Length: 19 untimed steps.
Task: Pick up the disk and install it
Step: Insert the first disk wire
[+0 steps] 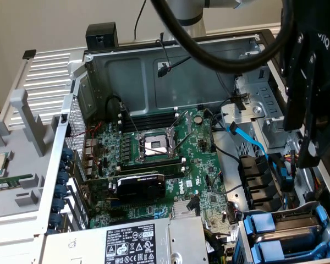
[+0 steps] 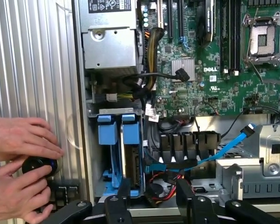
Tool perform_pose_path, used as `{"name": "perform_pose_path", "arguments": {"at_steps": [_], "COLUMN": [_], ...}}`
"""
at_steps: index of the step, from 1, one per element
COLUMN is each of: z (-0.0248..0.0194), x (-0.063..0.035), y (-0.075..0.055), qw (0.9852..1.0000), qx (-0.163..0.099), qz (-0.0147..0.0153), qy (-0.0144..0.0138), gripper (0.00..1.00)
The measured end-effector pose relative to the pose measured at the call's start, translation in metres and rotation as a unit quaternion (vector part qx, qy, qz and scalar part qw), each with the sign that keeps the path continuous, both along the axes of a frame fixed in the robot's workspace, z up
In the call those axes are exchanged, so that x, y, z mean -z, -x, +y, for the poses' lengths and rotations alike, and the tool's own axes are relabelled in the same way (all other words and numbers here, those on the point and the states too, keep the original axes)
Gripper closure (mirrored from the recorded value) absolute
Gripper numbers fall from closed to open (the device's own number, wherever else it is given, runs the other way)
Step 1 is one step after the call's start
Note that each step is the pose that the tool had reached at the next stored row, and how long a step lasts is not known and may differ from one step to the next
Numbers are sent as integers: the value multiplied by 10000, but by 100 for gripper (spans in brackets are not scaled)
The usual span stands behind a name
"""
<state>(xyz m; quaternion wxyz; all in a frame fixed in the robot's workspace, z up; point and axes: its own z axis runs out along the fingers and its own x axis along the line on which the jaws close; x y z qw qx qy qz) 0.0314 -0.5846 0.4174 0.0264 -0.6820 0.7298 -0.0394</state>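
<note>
Hand (image 2: pixel 154 189) hangs open and empty near the blue-framed disk (image 2: pixel 130 156).

1. My exterior view looks obliquely down into the computer case (image 1: pixel 132 71), close.
2. My wrist view faces straight down past the claw (image 2: pixel 154 189); both share the motherboard (image 1: pixel 203 143) (image 2: pixel 214 84) and blue drive bays (image 1: pixel 286 231) (image 2: pixel 114 133).

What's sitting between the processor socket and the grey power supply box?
A black expansion card lies across the board between the processor socket and the power supply box, as the exterior view shows.
</note>
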Motion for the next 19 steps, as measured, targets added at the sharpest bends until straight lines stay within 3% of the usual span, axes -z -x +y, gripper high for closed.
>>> {"name": "perform_pose_path", "arguments": {"at_steps": [6,8,9,15,17,19], "z": [1,2,2,2,1,2], "x": [25,32,36,54,56,56], "y": [-24,-30,-32,-45,-46,-46], "qw": [9999,9997,9996,9988,9983,9978], "qx": [169,233,268,499,582,655], "qz": [-5,-7,-8,-20,-48,-104], "qy": [-7,-7,-8,-16,-20,-23], "gripper": [49,47,41,41,41,41]}}
